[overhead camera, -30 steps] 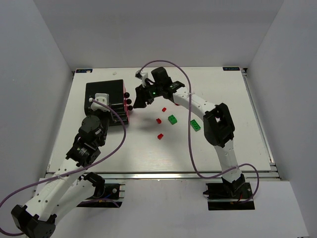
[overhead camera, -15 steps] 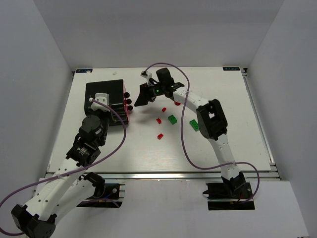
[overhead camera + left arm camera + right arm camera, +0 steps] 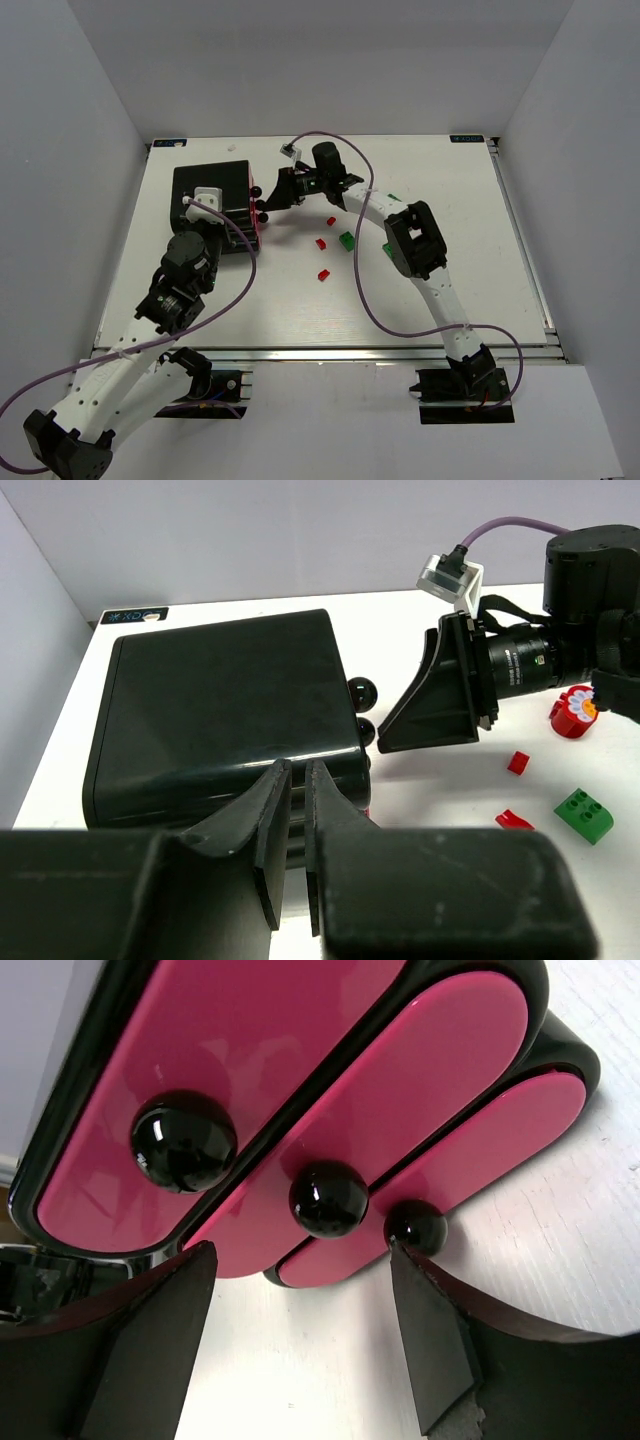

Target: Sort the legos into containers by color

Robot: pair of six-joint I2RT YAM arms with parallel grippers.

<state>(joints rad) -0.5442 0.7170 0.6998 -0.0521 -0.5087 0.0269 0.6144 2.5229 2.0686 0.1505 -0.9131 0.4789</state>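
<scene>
**Top view:** A black box [image 3: 210,195] is seen at the far left of the white table [image 3: 470,290]. Pink drawer fronts [image 3: 257,230] and dark knobs [image 3: 262,205] are carried on its right side. The left gripper [image 3: 207,210] is held over the box's near part, and its fingers can't be made out from here. The right gripper [image 3: 272,192] is pointed at the knobs, just beside them. Three small red bricks [image 3: 320,243] and a green brick [image 3: 346,240] are scattered mid-table, right of the box and apart from it. A second green brick [image 3: 393,198] is partly hidden by the right arm.

**Left wrist:** The left gripper [image 3: 290,810] is seen all but closed, with only a thin slit between the fingers and nothing gripped. It is positioned at the near edge of the box lid [image 3: 220,700]. Two knobs [image 3: 360,692] are visible past the box's right edge. The right gripper [image 3: 400,730] is seen just beyond them. Two red bricks [image 3: 517,762] and the green brick [image 3: 585,813] lie loose on the table. A round red piece with a white flower [image 3: 572,712] sits farther back.

**Right wrist:** The right gripper [image 3: 300,1260] is spread wide and nothing is held. Three pink drawer fronts [image 3: 400,1090] are stacked in the black frame, one knob [image 3: 328,1198] on each. The middle knob is framed between the fingers [image 3: 150,1340]. Whether a knob is touched can't be told.
</scene>
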